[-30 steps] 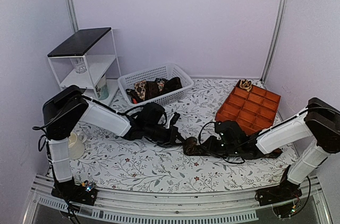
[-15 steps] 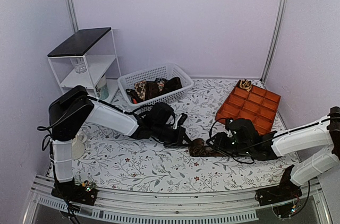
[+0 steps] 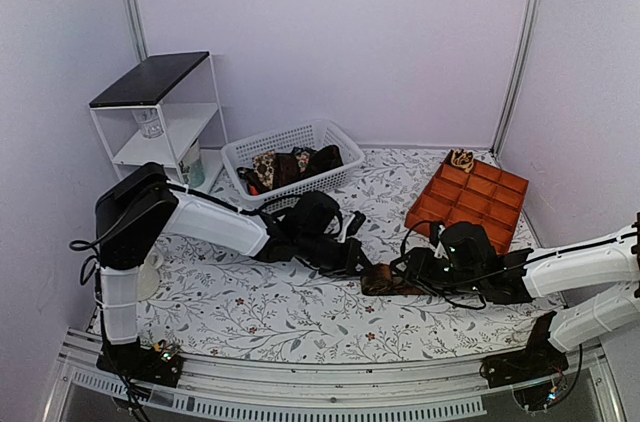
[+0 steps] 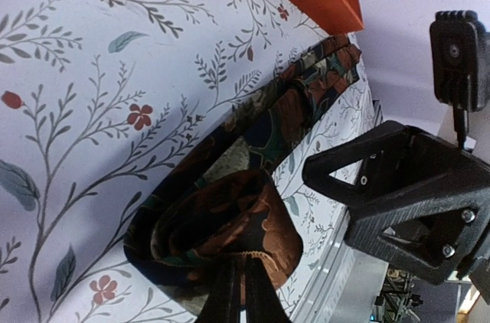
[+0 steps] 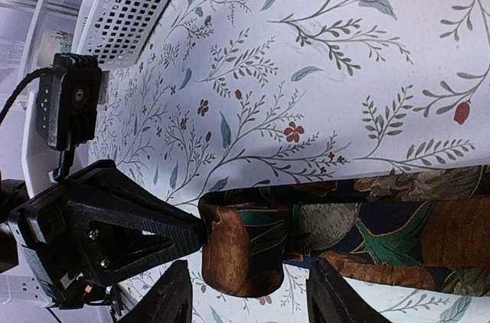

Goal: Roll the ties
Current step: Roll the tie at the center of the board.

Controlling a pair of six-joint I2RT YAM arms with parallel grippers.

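The half-rolled tie [image 3: 378, 282] is lying on the flower-printed table [image 3: 250, 302], a little right of the middle and between the two arms. Its long axis is running left to right across the table: the rolled end is pointing toward the left arm, and the flat tail is stretching off to the right, passing under the right arm, where I am losing sight of it. From the left wrist the tail is leading away toward the corner of the orange tray [image 3: 470, 202]. The coil's own axis is lying across the strip.

The left gripper [image 3: 362, 264] is reaching in from the left with its fingers [image 4: 241, 292] pressed together, pinching the brown fabric of the coil. The right gripper [image 5: 246, 265] is standing spread, one finger [image 5: 172, 296] on either side of the coil, and each finger seems to be keeping a small gap from the cloth.

Behind them, the other ties [image 3: 292, 164] are sitting bunched in the white basket [image 3: 290, 137]. A tan spotted roll [image 3: 461, 159] is resting in the tray's far corner, and the white shelf [image 3: 160, 122] is standing at the far left.
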